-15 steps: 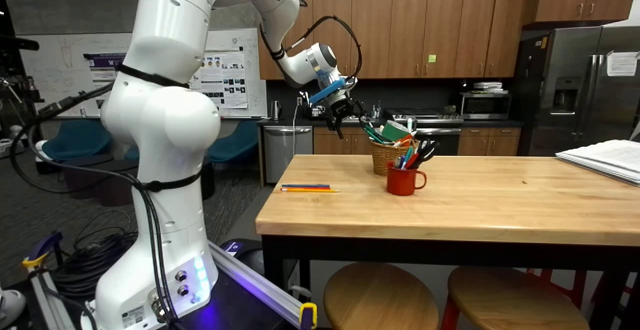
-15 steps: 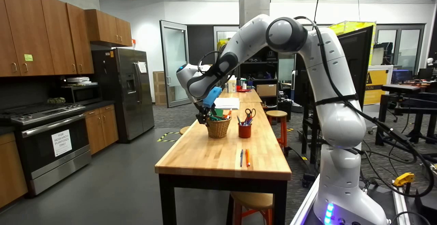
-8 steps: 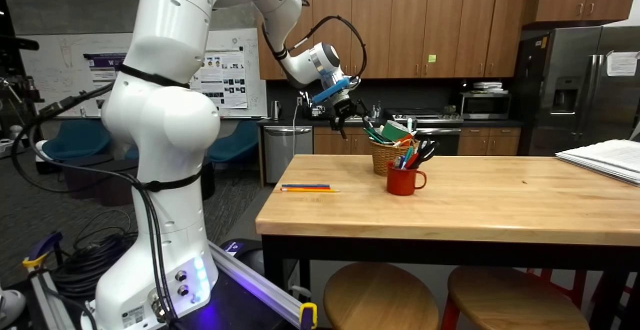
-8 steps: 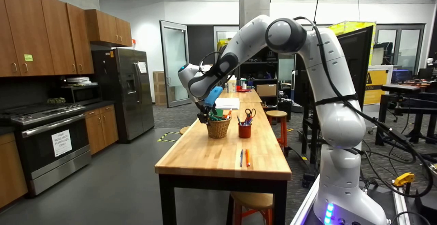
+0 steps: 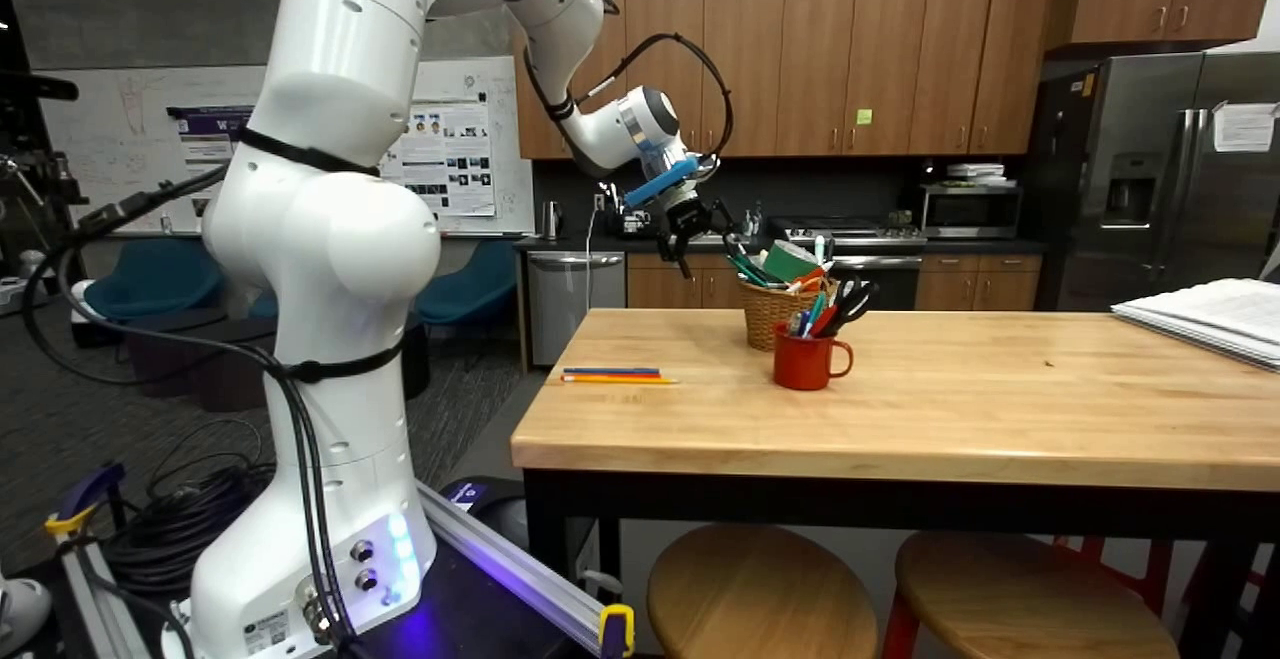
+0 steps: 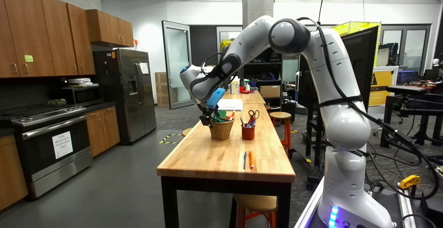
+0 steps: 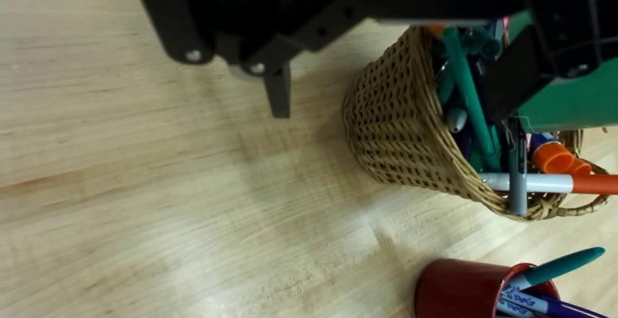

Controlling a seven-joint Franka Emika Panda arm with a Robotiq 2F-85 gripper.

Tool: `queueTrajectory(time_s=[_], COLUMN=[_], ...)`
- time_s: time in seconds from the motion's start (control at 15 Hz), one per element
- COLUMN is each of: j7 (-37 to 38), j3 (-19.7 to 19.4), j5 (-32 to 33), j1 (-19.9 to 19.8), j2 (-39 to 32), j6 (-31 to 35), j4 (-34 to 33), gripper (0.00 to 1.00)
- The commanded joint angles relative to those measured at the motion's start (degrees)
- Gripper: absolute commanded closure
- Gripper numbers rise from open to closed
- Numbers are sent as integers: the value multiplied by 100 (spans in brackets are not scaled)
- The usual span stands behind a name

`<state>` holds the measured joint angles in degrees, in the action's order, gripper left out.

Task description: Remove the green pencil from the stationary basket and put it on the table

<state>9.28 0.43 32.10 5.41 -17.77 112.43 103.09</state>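
The stationary basket (image 5: 767,317) is tan wicker and stands upright on the light-wood table (image 5: 950,399); it also shows in an exterior view (image 6: 221,131) and the wrist view (image 7: 400,125). Several green sticks (image 7: 468,91) stick up inside it; I cannot tell for sure which is the green pencil. My gripper (image 7: 396,84) is open and empty, tilted at the basket's rim. One finger (image 7: 279,96) is outside the basket; the other (image 7: 512,76) is over its opening. A long green stick lies between them. My gripper also shows in both exterior views (image 5: 709,254) (image 6: 211,117).
A green block (image 5: 788,261) and orange-capped markers (image 7: 553,158) crowd the basket. A red mug (image 5: 802,366) with pens and scissors stands close beside it. A blue pencil (image 6: 245,160) and an orange pencil (image 6: 251,160) lie near the table's end. Papers (image 5: 1220,319) lie farther along.
My gripper has moved slightly toward the basket since one second ago and hardly at all in the last half second. The basket, mug and loose pencils have not moved.
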Motion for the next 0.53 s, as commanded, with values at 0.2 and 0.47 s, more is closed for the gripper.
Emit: queueTrajectory(time_s=[0.2,0.47], j7=[-152,-161], j3=[32,56], j5=[-109,-102], j1=[53,76], j2=[5,4], j6=[-4,-6], j4=[-74,-82], gripper=[0,0])
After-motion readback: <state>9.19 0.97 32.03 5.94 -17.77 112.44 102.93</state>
